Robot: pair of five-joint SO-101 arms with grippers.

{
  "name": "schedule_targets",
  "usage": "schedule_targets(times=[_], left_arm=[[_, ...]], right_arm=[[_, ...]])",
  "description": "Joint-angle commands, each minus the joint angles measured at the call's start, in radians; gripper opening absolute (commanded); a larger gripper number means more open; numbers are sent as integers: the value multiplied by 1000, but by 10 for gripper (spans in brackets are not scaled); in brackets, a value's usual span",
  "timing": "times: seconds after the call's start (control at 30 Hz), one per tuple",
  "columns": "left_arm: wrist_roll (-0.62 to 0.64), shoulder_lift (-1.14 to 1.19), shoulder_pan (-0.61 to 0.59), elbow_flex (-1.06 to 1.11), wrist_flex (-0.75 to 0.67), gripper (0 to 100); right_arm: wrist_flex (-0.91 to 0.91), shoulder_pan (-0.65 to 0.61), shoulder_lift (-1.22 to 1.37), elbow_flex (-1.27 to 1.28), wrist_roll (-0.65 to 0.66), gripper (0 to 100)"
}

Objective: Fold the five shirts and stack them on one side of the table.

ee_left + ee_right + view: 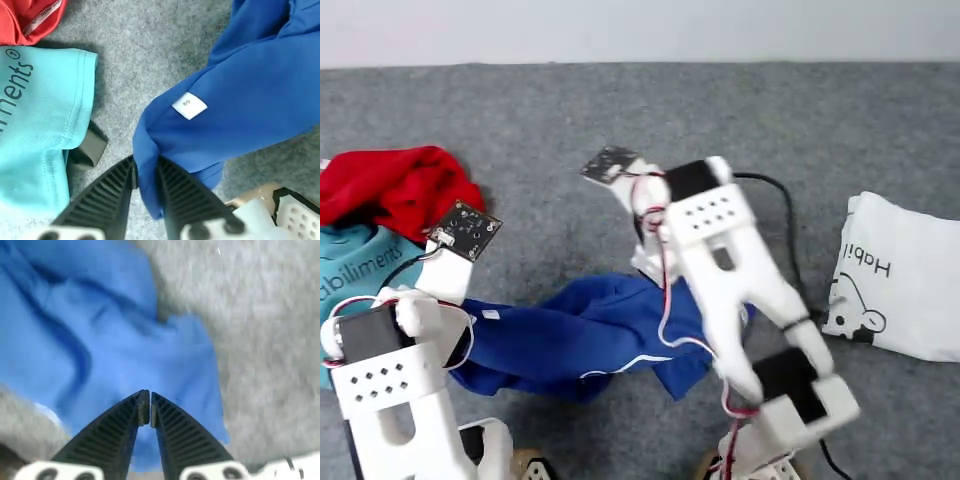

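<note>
— Five shirts to count on the grey table cover [520, 120]?
— Five, yes. Starting with the blue shirt [590, 335]: lies rumpled, stretched out sideways between the two arms.
— And around the blue shirt?
— Past the end held by the left arm, a red shirt [395, 185] in a heap, touching a teal shirt [360, 265] with dark print, a dark shirt showing from under the teal one. Well apart from the blue shirt on the opposite side, beyond the right arm, a white shirt [900, 280], lying flat, printed too.
— The left gripper [146, 165]?
— Clamped on a fold at the end of the blue shirt. Presses the cloth from both sides with ribbed black fingers [107, 192]. Sits near a small white tag [189, 105] sewn on the blue shirt, with the teal hem close by on the other side.
— And the right gripper [146, 400]?
— Hangs low over the blue shirt, close to its edge, above the grey cover beside it. Tips pressed together, hardly any gap. Not pinching any cloth.
— Blue shirt folded yet?
— Not folded. Bunched in loose creases, one end lifted slightly in the left gripper.
</note>
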Motion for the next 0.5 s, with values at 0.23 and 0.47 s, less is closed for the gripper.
schedule_targets(times=[0.23, 0.47], left_arm=[[-2, -21, -2, -54, 38, 13], [-2, -21, -103, -134, 46, 13]], right_arm=[[139, -41, 260, -117, -52, 9], [193, -45, 163, 132, -51, 9]])
